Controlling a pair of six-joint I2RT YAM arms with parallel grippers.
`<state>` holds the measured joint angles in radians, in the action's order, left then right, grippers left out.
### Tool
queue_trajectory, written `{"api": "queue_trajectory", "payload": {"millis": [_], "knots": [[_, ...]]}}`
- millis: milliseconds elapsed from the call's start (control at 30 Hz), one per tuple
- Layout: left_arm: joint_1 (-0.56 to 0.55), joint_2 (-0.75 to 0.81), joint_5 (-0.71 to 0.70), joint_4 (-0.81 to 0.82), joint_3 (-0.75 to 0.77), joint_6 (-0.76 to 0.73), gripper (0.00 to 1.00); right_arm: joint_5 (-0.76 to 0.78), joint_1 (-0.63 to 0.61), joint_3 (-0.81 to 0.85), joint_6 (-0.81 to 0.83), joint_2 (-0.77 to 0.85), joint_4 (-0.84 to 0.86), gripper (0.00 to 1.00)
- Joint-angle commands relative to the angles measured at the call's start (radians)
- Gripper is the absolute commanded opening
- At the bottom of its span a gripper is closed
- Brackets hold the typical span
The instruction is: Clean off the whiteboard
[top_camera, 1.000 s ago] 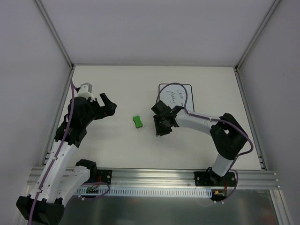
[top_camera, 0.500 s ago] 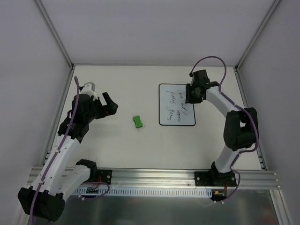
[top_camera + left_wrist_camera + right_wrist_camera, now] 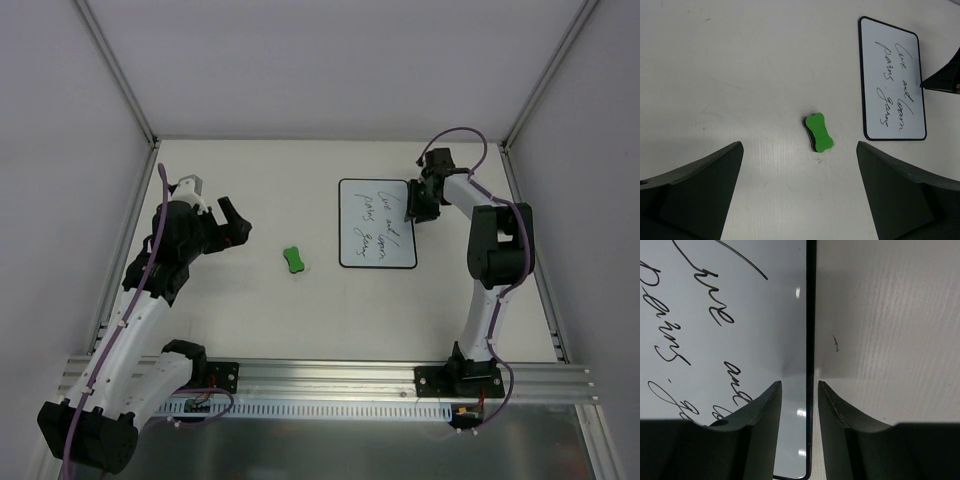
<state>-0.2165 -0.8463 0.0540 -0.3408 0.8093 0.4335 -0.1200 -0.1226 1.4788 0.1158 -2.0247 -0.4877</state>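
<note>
Right gripper point(image 3: 415, 205) hangs low over the 2 o'clock edge of the small white rectangular whiteboard point(image 3: 378, 225) with the thin black rim. In the right wrist view the gripper point(image 3: 800, 390) has its two dark fingers parted only a little, with the board's rim running down the gap between them. One finger is over the white face and the other over the bare table point(image 3: 880, 340), and nothing is pinched. My reading is that it is placed there to pin or steady the board by its edge, so that it does not slide under a wipe.

The whiteboard point(image 3: 715, 315) lies flat on the pale table point(image 3: 250, 310), toward 2 o'clock from the table's middle, with its long sides running from 12 to 6. Dark handwriting covers most of its face, so no erasing shows yet.

At about 8 o'clock from the board, apart from it, the small green bone-shaped eraser block point(image 3: 292, 260) lies flat on the table with nothing touching it.

Further out, at roughly 10 o'clock from the eraser, the left gripper point(image 3: 232, 225) hovers above the table with its fingers spread wide. In the left wrist view the eraser point(image 3: 818, 132) sits near the middle, beyond the two spread fingers of the gripper point(image 3: 799, 147), and the whiteboard point(image 3: 892, 80) shows at 2 o'clock. That framing suggests the arm is lined up to come down on the eraser, the tool the wiping calls for.
</note>
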Motion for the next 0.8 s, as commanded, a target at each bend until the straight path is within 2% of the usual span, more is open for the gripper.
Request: {"api": "queue_trajectory", "payload": {"millis": [0,200,433,533,700,767], "knots": [[-0.006,0.026,0.038,0.022,0.008,-0.009,0.99,-0.023,0.006,0.044,-0.008,-0.012,-0.014,0.39],[-0.006,0.026,0.043,0.022,0.004,-0.009,0.99,-0.010,0.001,0.011,-0.048,-0.011,-0.022,0.35],[-0.007,0.015,0.055,0.022,-0.002,-0.012,0.99,0.025,-0.023,-0.074,-0.091,0.032,-0.048,0.19],[-0.007,0.013,0.055,0.022,-0.007,-0.012,0.99,0.081,-0.072,-0.130,-0.113,0.075,-0.071,0.14],[-0.007,0.003,0.064,0.022,-0.009,-0.018,0.99,0.085,-0.144,-0.230,-0.169,0.144,-0.072,0.03],[-0.007,0.000,0.067,0.023,-0.012,-0.018,0.99,0.102,-0.204,-0.287,-0.173,0.185,-0.072,0.01]]}}
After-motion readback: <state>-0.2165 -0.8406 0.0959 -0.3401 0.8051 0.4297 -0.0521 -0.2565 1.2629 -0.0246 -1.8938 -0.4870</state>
